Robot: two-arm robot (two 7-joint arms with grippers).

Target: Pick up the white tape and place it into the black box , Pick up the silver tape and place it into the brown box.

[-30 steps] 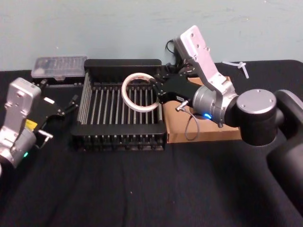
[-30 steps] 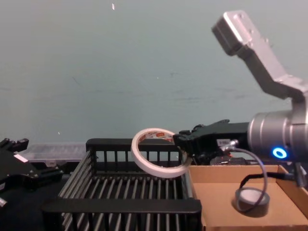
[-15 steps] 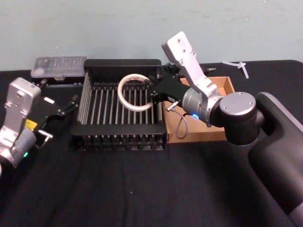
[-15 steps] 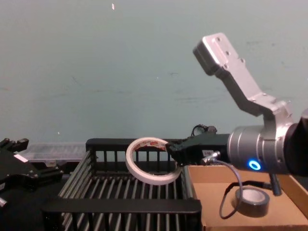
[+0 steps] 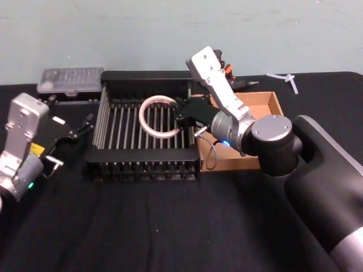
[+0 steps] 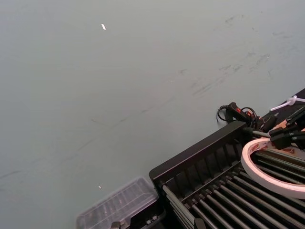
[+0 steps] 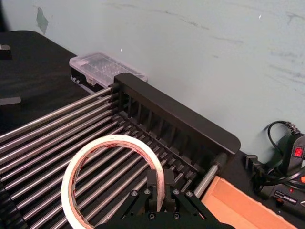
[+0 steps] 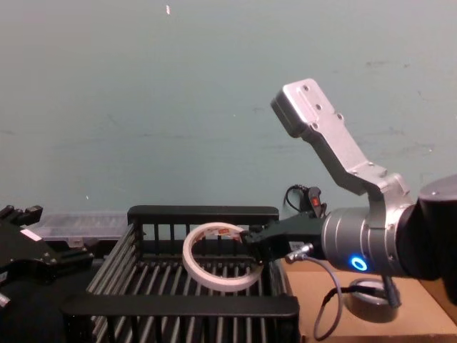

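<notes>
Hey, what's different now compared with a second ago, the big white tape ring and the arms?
The right gripper, shut on the large thin white tape ring, has carried it leftward and lower, so the ring now hangs down inside the black slatted plastic crate, not yet released. The small grey-silver tape roll stayed in the shallow brown cardboard box, and the left gripper stayed parked left of the crate.

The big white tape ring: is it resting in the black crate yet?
Not yet: the thin white tape ring hangs tilted above the slats, pinched by the right gripper.
</notes>
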